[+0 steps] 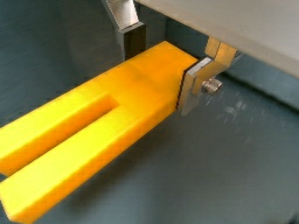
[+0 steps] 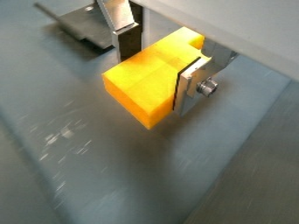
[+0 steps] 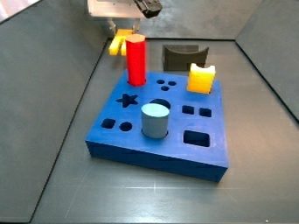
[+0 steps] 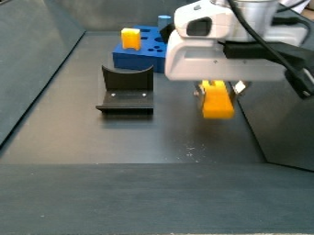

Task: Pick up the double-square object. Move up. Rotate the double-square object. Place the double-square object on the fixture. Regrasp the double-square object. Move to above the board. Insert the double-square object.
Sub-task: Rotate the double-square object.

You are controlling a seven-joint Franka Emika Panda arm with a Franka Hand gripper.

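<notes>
No writing shows on anything. The gripper (image 1: 163,63) is clamped on the solid end of the bar (image 1: 100,127), one finger (image 1: 194,83) pressed to each side. In a side view the bar (image 4: 216,99) lies flat, long axis along 12–6, at 3 o'clock from the fixture (image 4: 125,89). The board (image 3: 163,122) sits well apart.

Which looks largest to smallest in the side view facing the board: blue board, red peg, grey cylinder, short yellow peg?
1. The board, by far.
2. The red peg.
3. The grey cylinder and the short yellow peg look alike; the cylinder stands nearer the camera, so unranked.

The gripper holds the double-square object behind them.
</notes>
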